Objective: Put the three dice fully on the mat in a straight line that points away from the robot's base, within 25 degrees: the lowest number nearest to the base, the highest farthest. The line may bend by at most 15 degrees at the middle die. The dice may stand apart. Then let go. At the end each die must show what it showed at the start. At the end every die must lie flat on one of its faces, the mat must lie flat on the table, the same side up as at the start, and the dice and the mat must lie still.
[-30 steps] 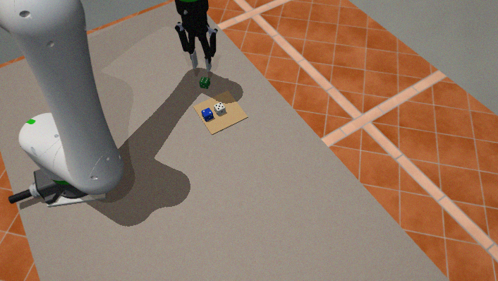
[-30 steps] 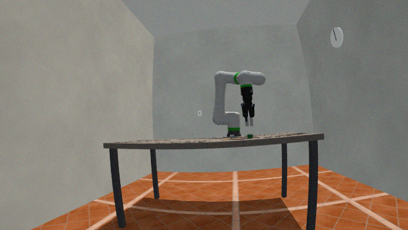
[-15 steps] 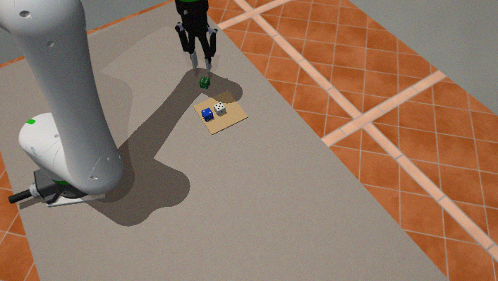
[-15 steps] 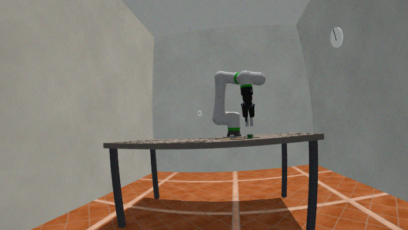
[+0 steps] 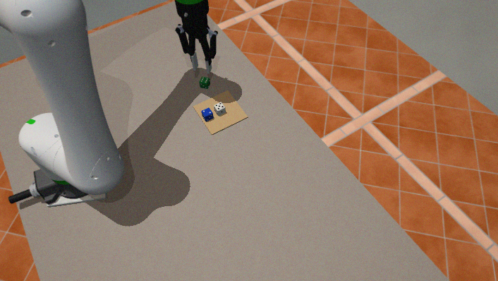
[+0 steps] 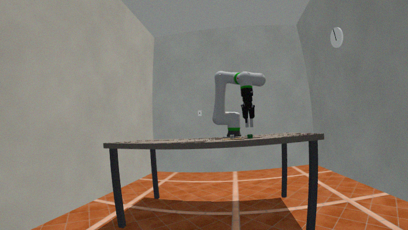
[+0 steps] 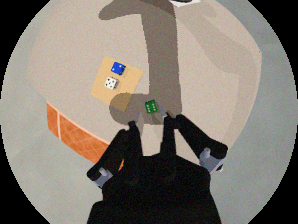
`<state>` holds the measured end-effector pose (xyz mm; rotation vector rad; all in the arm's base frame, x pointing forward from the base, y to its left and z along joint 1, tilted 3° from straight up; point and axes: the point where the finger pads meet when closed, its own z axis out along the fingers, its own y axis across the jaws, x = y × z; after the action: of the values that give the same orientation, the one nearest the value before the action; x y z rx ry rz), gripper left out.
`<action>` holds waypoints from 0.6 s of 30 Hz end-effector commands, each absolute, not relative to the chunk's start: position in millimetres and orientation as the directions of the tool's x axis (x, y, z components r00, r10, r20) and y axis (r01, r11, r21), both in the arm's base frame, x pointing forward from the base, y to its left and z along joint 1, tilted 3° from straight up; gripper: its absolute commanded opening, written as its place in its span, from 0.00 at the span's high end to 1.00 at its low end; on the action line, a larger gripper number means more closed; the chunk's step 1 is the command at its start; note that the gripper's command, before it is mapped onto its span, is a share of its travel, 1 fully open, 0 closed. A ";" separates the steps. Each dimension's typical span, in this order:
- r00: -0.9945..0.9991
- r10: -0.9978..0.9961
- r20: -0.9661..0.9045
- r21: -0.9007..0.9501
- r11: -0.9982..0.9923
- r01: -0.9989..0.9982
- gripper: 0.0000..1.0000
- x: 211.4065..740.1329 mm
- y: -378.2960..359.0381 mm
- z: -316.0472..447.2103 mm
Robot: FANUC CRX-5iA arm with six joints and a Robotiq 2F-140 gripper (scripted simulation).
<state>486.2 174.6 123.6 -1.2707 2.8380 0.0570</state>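
Above the desk, pincer hangs apart from green die

On the mat sit 2 of the 3 dice: the blue die, whose top looks like a 2, and the white die, showing 5. They stand close together, the blue die nearer the robot's base. The green die shows 6 and lies off the mat, directly on the desk, near the mat's edge and in the arm's shadow. The pincer points down over the desk near the green die, its 2 fingers parted by a fairly narrow gap with nothing between them.

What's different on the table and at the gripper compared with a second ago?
Nothing visibly changed. The gripper still hangs partly open above the green die, holding nothing; the blue die and white die stayed on the mat.
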 end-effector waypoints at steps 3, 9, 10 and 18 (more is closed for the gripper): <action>-0.666 -0.745 -0.044 0.020 0.666 -0.746 0.72 486.4 175.0 116.9; -0.666 -0.745 -0.044 0.020 0.666 -0.746 0.72 486.5 175.5 107.5; -0.666 -0.745 -0.044 0.020 0.666 -0.746 0.72 486.6 175.6 105.9; -0.666 -0.745 -0.044 0.020 0.666 -0.746 0.72 486.7 176.1 96.4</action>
<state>486.4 175.8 100.4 -1.2707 2.8380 0.0570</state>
